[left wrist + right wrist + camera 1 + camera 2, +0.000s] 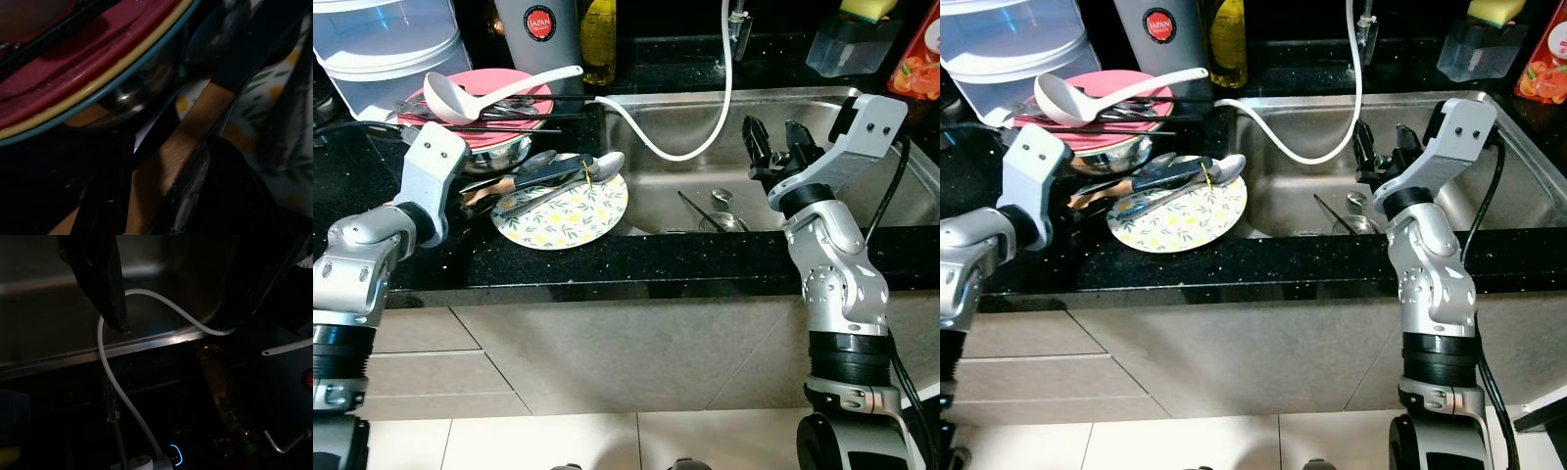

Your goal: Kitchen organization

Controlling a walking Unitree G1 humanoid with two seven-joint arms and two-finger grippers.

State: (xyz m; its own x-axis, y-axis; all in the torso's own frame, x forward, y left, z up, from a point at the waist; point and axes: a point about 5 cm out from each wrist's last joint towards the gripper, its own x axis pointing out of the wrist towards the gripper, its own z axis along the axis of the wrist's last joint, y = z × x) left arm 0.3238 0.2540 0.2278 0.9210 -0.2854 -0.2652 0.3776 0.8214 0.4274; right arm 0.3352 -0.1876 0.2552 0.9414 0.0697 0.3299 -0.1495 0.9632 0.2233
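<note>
A round lemon-print plate (570, 213) lies on the black counter, with metal spoons (599, 166) and a dark spatula with a wooden handle (481, 201) across it. My left gripper (470, 199) is at the plate's left edge. In the left wrist view the wooden handle (166, 161) runs between the two black fingers (230, 196), which stand open. Behind, a pink plate (480, 98) rests on a steel bowl (499, 152) and carries a white ladle (460, 93) and chopsticks. My right gripper (776, 147) hangs open over the steel sink (656, 191), holding nothing.
A few utensils (720, 211) lie at the sink bottom, and a white hose (705, 137) loops from the tap across the sink. At the back stand a clear tub (391, 49), a grey canister (538, 29), an oil bottle (599, 39) and a sponge holder (852, 44).
</note>
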